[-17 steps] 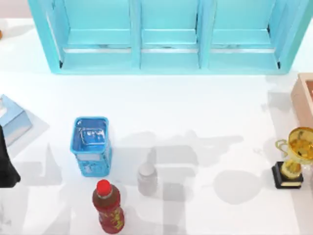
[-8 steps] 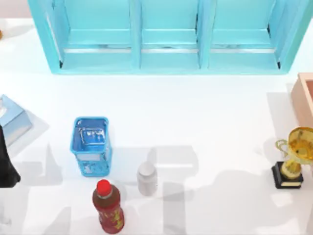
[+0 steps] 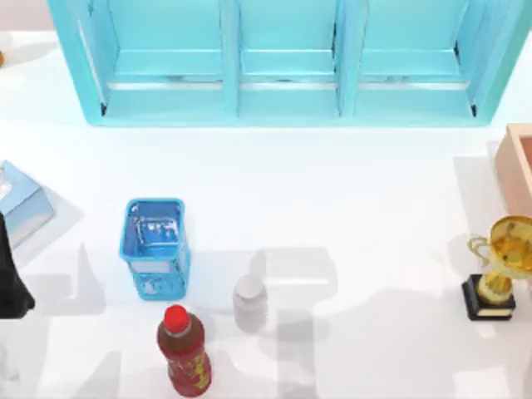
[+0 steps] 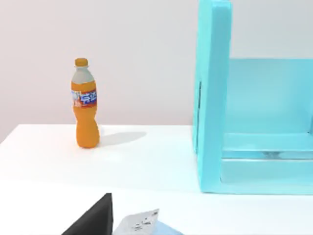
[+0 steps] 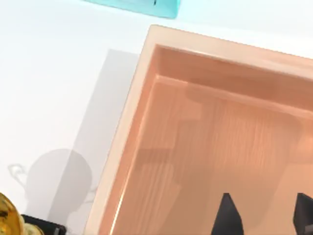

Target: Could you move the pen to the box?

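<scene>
Salmon-peach thick-walled box [image 5: 146, 117] beneath right hand's [image 5: 264, 215] spread dark fingers.

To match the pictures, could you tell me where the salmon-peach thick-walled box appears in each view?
Top view: salmon-peach thick-walled box at the right edge, beyond the gold trophy.
Left wrist view: faces the light-blue cabinet instead.
Right wrist view: box under the open right gripper.
Shared landmark: the cabinet.

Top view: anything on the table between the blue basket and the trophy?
Only the white jar; otherwise bare table between basket and trophy.
</scene>
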You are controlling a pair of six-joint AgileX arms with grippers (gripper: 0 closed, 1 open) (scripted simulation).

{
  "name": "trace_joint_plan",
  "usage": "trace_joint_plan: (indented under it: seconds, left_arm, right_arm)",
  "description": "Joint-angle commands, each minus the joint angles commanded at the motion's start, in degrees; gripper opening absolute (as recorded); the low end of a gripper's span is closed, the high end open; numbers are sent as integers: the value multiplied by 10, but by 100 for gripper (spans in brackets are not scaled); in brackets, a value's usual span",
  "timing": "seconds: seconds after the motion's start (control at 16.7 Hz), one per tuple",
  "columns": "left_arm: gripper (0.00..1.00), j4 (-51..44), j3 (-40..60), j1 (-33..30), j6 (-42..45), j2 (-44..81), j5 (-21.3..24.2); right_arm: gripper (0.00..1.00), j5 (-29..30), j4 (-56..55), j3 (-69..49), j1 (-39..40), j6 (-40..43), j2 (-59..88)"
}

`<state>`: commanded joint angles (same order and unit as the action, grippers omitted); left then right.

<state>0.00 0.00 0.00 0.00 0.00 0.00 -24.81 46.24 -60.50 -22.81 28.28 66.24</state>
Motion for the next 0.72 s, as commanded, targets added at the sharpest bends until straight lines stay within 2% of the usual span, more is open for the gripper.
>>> trace_joint_plan:
  seconds: [0.36, 0.66, 0.72]
  left_arm:
    - [100, 0, 0, 0, 0, 0, 0]
    - [100, 0, 0, 0, 0, 0, 0]
    - [100, 0, 0, 0, 0, 0, 0]
  right_arm:
    - [0, 15, -105, 79, 25, -22, 17]
    - [0, 17, -114, 86, 27, -24, 18]
    - [8, 17, -114, 86, 27, -24, 18]
